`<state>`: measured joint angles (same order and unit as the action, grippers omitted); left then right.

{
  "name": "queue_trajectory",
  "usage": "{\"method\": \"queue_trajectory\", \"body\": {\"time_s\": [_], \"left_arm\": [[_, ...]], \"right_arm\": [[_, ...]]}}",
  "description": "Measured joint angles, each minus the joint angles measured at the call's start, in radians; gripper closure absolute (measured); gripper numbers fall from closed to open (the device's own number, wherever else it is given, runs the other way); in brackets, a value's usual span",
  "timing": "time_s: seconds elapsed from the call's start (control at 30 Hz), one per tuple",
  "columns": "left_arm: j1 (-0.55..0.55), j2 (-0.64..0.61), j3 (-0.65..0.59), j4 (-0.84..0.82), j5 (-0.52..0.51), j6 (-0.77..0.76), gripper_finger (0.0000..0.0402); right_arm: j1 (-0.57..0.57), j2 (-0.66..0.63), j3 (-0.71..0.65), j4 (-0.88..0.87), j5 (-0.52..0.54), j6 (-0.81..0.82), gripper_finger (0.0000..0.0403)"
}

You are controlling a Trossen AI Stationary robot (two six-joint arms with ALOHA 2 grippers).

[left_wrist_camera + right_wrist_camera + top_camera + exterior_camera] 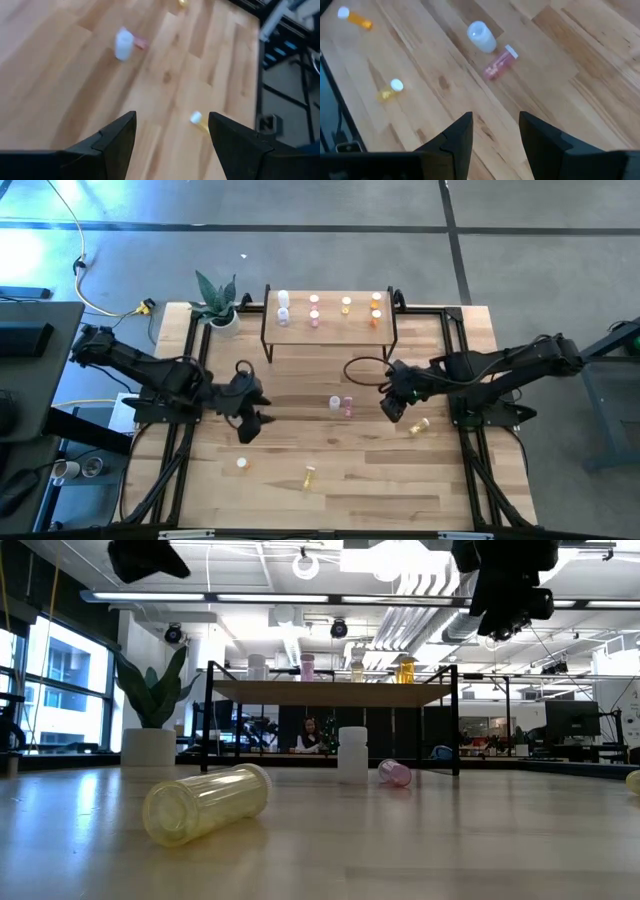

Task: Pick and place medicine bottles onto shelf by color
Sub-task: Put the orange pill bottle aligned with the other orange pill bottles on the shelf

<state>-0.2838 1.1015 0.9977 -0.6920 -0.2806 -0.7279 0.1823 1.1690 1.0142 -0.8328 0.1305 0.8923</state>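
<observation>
While both dark claws (248, 418) (393, 404) gape empty, cylindrical bottles (341, 405) dot the smooth plank table (330, 480).

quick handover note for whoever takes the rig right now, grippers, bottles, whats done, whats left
Left gripper: open, empty, above the table's left-centre.
Right gripper: open, empty, near the middle pair.
Shelf: seven bottles standing in four colours, white, pink, yellow, orange.
Left on the table: upright white bottle with a pink bottle lying beside it, yellow bottle lying right, orange bottle and another yellow bottle near the front.
</observation>
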Motion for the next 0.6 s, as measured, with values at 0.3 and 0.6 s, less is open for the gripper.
{"method": "queue_trajectory", "body": {"time_s": [0.3,0.6], "left_arm": [[-0.235,0.000,0.000,-0.106,0.000,-0.085,0.0163],[-0.466,0.000,0.000,-0.246,-0.079,-0.229,0.0163]], "right_arm": [[0.099,0.000,0.000,0.022,0.130,0.232,0.0252],[0.155,0.002,0.001,0.144,0.240,0.308,0.0252]]}}
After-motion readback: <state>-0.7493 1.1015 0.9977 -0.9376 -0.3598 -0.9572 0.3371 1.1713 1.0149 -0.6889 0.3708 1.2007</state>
